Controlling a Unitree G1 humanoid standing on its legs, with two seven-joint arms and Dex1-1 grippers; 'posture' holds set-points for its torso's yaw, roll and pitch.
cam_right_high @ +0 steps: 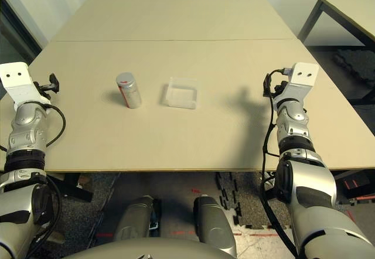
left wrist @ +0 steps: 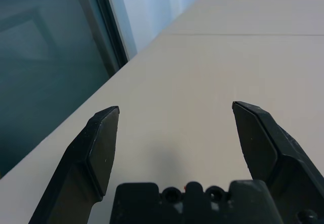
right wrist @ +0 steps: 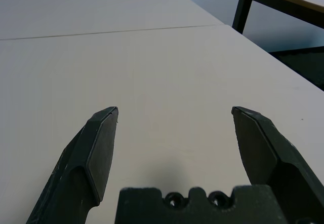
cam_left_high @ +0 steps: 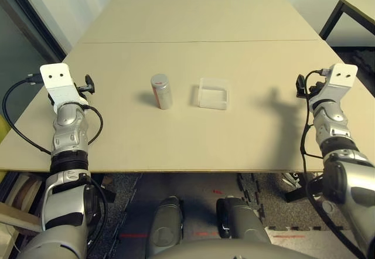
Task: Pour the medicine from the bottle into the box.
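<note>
Left gripper [left wrist: 174,120] and right gripper [right wrist: 174,120] hang over the near table [cam_left_high: 193,19] corners, jaws spread wide, nothing between them. Farther in, mid-table, the bottle [cam_left_high: 161,91] stands upright. The box [cam_left_high: 213,94] sits near it on its right, apart, not touching.

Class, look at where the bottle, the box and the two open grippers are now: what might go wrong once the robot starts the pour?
1. The bottle stands upright, tall and narrow; a glancing approach by the open left gripper might topple it.
2. The box is shallow, light-looking and close beside the bottle, so medicine may overshoot it, or a nudge may shift it.
3. The right gripper, open, is far from the box and cannot steady it.
</note>
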